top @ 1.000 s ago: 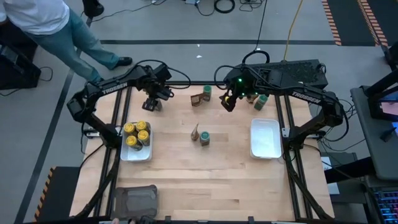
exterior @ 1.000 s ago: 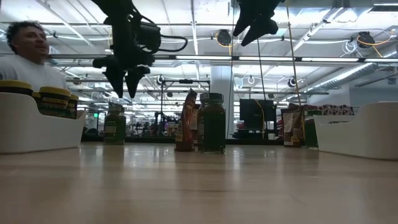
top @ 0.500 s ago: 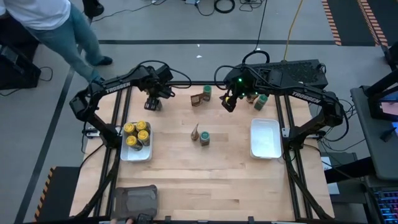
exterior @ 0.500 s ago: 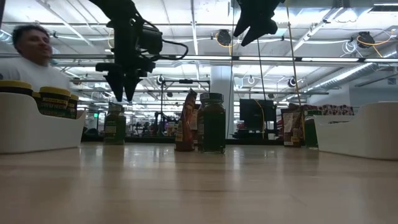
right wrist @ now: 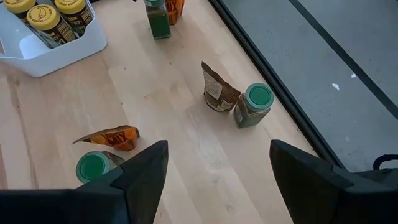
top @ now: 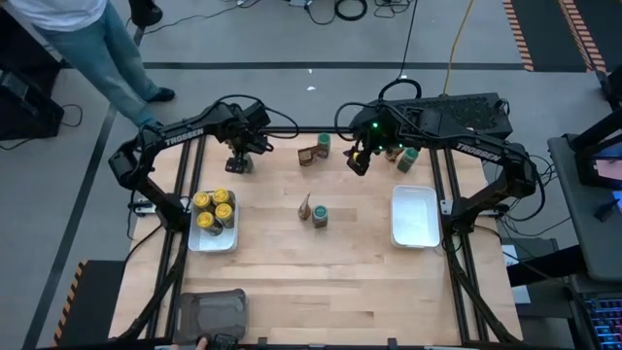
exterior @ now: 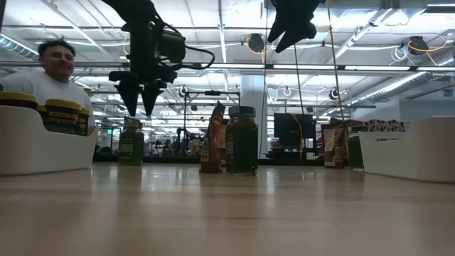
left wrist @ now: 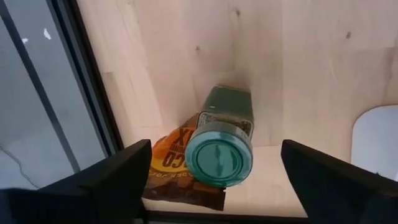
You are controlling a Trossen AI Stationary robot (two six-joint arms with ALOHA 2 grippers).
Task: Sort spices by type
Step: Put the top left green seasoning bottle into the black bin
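Four yellow-lidded jars (top: 213, 209) fill left tray (top: 213, 243).

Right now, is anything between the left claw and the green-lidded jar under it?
No. The left claw hangs open directly above the green-lidded jar with only air between; an orange packet leans against the jar's side.

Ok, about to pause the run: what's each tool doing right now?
Left tool: open, empty, above a green-lidded jar.
Right tool: open, empty, raised over the table.
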